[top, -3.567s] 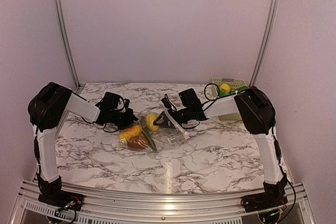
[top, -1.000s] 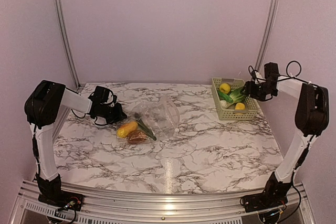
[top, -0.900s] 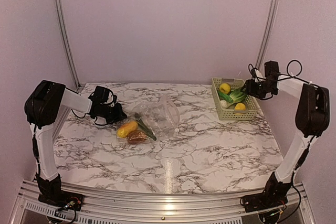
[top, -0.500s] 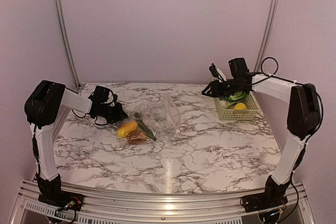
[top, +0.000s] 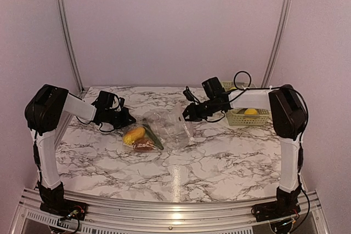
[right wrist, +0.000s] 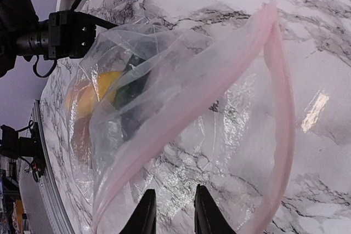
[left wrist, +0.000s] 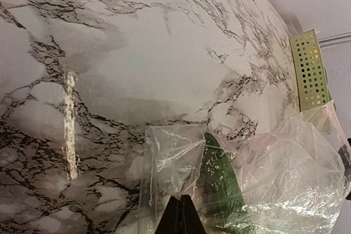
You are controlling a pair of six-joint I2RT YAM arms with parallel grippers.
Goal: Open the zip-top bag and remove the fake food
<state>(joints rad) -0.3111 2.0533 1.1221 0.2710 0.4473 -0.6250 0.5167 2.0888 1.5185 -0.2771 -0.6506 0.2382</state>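
While open-mouthed, zip-top bag (right wrist: 208, 113) before right jaws.

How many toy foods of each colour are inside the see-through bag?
Yellow-orange piece: 1
Brown piece: 1
Green pod: 1
Total that I can see in the zip-top bag: 3
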